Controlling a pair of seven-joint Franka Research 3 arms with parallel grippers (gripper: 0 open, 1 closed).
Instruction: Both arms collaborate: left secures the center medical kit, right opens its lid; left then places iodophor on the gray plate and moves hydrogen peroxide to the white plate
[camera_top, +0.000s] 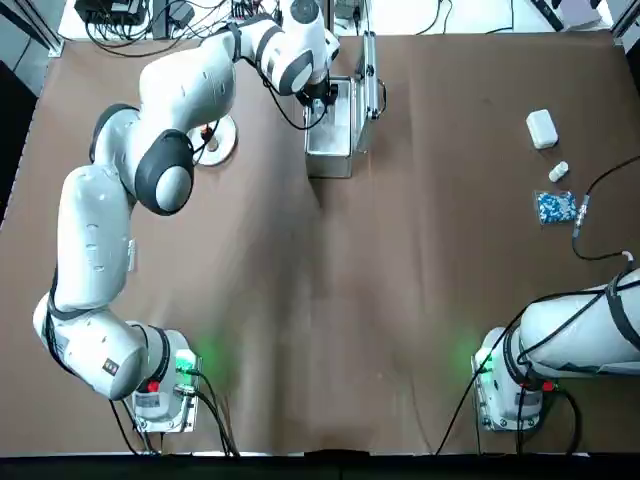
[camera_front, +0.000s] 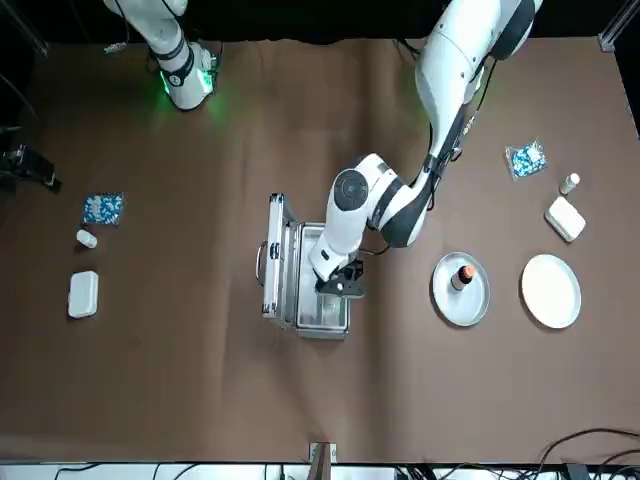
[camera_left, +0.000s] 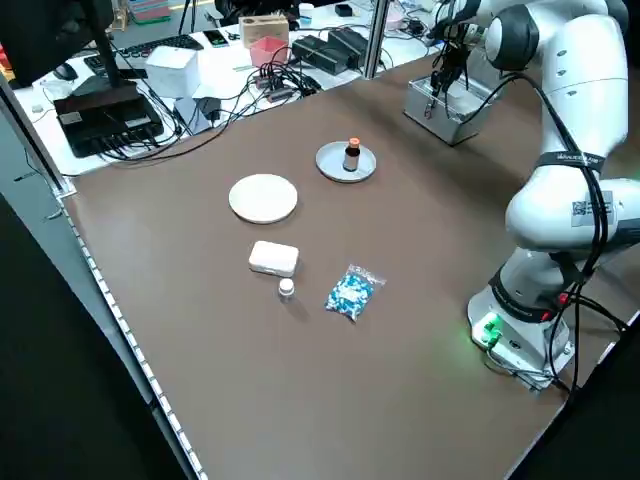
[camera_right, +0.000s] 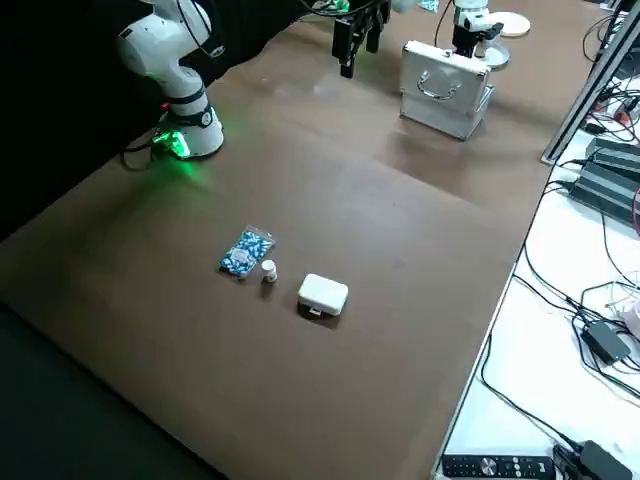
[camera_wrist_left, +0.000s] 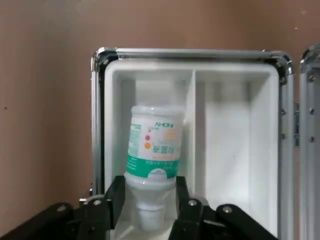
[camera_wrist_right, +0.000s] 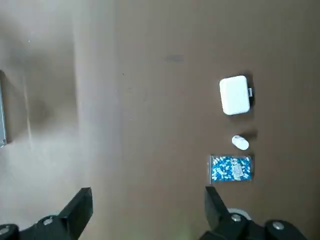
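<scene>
Left gripper (camera_wrist_left: 150, 200) clamps hydrogen peroxide (camera_wrist_left: 152, 150) seemingly inside case (camera_wrist_left: 240, 125); right gripper (camera_wrist_right: 145, 210) spread.

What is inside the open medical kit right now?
One hydrogen peroxide bottle lies in one compartment of the medical kit, its neck between the left claw's fingers. The neighbouring compartment shows empty; the near end is hidden.

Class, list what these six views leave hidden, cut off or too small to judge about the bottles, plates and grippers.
- Hydrogen peroxide: its underside is hidden in the case, left wrist view.
- White plate: covered by the left arm in the top view.
- Iodophor on the gray plate: label too small, front view.
- Right gripper: body cut off by the edge, right wrist view.
</scene>
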